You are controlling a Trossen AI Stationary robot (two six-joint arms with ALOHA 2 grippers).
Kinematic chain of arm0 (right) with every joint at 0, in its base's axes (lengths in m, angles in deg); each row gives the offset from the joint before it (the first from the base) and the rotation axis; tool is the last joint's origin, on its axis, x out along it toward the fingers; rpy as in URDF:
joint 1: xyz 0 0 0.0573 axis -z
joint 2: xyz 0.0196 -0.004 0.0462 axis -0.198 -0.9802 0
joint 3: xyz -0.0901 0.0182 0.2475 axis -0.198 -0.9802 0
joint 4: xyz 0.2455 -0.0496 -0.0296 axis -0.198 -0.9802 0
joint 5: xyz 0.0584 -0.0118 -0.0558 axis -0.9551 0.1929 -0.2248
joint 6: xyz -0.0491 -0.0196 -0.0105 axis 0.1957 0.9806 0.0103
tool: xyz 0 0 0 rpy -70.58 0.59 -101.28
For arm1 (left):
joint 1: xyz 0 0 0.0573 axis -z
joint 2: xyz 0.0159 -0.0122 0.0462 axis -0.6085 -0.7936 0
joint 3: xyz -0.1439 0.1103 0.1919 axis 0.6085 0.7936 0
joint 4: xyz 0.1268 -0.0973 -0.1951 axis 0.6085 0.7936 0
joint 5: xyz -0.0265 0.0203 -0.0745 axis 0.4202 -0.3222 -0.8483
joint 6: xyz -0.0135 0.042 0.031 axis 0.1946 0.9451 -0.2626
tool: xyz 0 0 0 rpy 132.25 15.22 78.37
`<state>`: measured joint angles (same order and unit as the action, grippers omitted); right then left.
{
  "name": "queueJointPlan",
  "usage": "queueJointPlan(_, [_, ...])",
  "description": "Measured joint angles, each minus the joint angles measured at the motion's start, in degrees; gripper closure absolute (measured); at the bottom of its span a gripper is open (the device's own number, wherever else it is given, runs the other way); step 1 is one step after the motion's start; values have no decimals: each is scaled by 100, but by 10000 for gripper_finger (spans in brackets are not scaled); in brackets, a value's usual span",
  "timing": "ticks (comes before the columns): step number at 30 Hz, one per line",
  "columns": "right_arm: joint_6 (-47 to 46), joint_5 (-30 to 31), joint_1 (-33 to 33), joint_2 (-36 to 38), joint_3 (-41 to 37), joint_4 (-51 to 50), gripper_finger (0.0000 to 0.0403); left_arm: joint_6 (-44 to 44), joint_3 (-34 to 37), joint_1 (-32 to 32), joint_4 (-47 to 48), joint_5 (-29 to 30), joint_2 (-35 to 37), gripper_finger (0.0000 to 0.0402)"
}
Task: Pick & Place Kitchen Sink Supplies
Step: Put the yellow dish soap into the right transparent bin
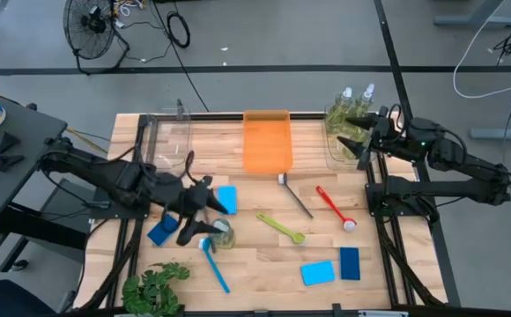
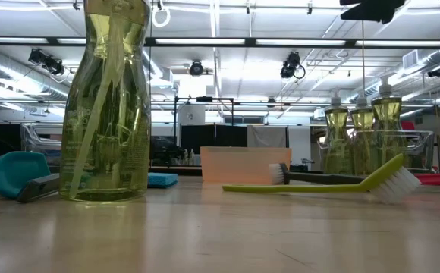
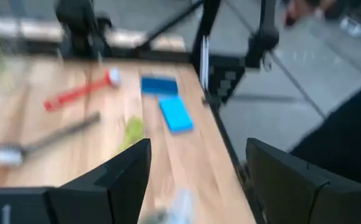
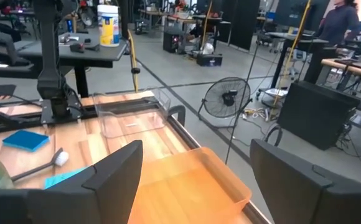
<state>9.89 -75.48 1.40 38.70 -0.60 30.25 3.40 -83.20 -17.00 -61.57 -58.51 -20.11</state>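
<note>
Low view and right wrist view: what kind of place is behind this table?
Most likely a robotics lab or workshop, not a home kitchen. Shown by the exposed ceiling ducts and strip lights, workbenches across an open concrete floor, and a floor fan with loose cables beside the wooden table.

Five brushes are counted on the table: a blue one (image 1: 213,264), a yellow-green one (image 1: 281,227), two black ones (image 1: 295,197) and a red one (image 1: 334,208). Four blue sponges are seen: (image 1: 225,199), (image 1: 161,232), (image 1: 318,273) and a darker one (image 1: 350,263). One pump bottle (image 1: 220,234) stands alone; three more (image 2: 362,136) are grouped in one clear bin (image 1: 342,145). A second clear bin (image 1: 169,141), one orange tray (image 1: 266,141) and one plant (image 1: 154,289) are also counted.
</note>
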Motion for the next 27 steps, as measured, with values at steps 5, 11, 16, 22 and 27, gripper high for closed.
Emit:
queueJointPlan(5, [1, 2, -9, -82, 0, 2, 108, -45, 0, 212, 589, 382, 0, 134])
queueJointPlan(11, [2, 2, -9, -121, 0, 2, 108, -17, -1, 314, 983, 433, -95, 134])
queueJointPlan(16, [2, 15, -9, -175, 0, 3, 108, 83, -3, 341, 1247, 415, -205, 134])
queueJointPlan(22, [-26, 17, -9, -235, 0, 5, 108, 195, 0, 337, 1306, 444, -481, 134])
queueJointPlan(27, [-42, 17, -9, -274, 0, 7, 108, 205, 0, 285, 1315, 461, -715, 134])
